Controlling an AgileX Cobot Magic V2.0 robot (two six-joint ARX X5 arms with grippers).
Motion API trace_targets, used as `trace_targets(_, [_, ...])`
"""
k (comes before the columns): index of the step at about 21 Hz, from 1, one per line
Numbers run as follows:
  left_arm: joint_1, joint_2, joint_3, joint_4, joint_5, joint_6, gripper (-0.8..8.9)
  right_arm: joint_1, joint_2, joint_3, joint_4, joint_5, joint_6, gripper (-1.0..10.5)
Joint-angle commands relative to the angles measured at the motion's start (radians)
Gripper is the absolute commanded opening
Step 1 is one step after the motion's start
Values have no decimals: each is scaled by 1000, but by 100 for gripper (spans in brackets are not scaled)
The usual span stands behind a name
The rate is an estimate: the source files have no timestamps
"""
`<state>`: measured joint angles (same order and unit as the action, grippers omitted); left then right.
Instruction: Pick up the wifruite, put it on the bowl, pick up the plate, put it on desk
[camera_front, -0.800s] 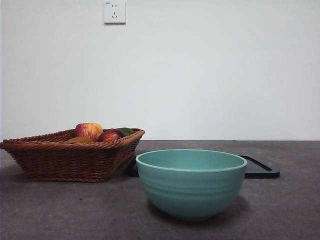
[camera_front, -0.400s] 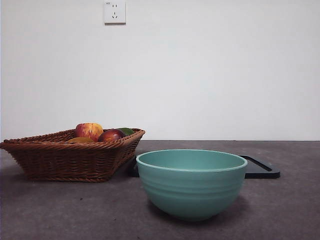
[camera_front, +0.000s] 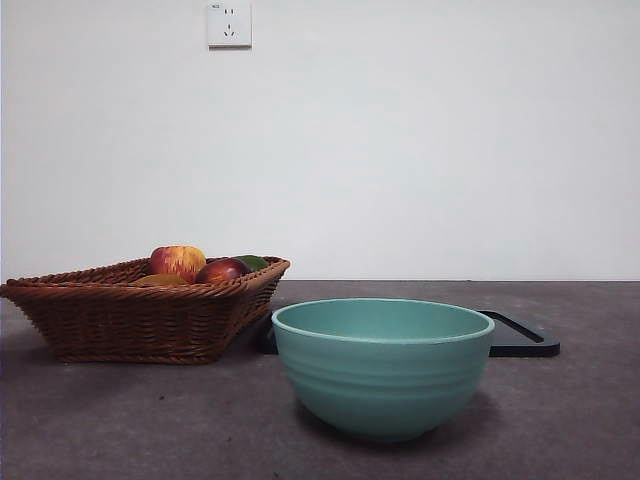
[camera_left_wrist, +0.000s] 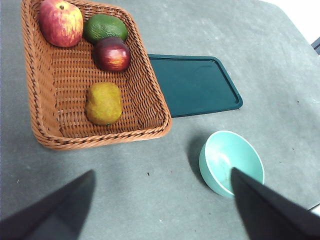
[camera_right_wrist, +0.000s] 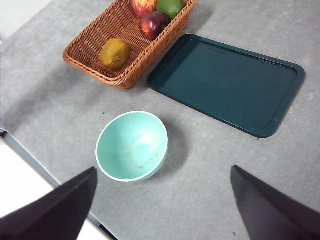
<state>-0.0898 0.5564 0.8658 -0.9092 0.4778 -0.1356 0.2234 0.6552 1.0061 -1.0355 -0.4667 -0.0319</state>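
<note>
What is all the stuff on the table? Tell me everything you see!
Basket: one, brown wicker, on the table beside the tray.
Apple: one, red and yellow, in the basket.
Green fruit: one, dark green, in the basket next to the apple.
Red fruit: one, dark red, in the basket by the green fruit.
Yellow fruit: one, dull yellow-brown, alone in the basket's other half.
Tray: one, dark, flat, nothing on it, its corner by the basket.
Bowl: one, teal, nothing in it, on the bare table.
Table: one, dark grey.
Socket: one, white, on the wall.
Left claw: open, high above the table.
Right claw: open, high above the table.
</note>
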Motion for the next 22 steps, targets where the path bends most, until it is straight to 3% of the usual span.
trace_targets(1, [-2,6,18,11,5,15,479,5,10,21,10,3,22,439])
trace_targets(12, [-9,74,42,22,5,15,473,4,11,21,10,3,51,439])
trace_targets(17, [-58,270,146,43,-16,13,469,4,11,21,10,4,51,439])
trace_targets(22, [-139,509,268,82,-142,18,466,4,11,21,10,4,51,439])
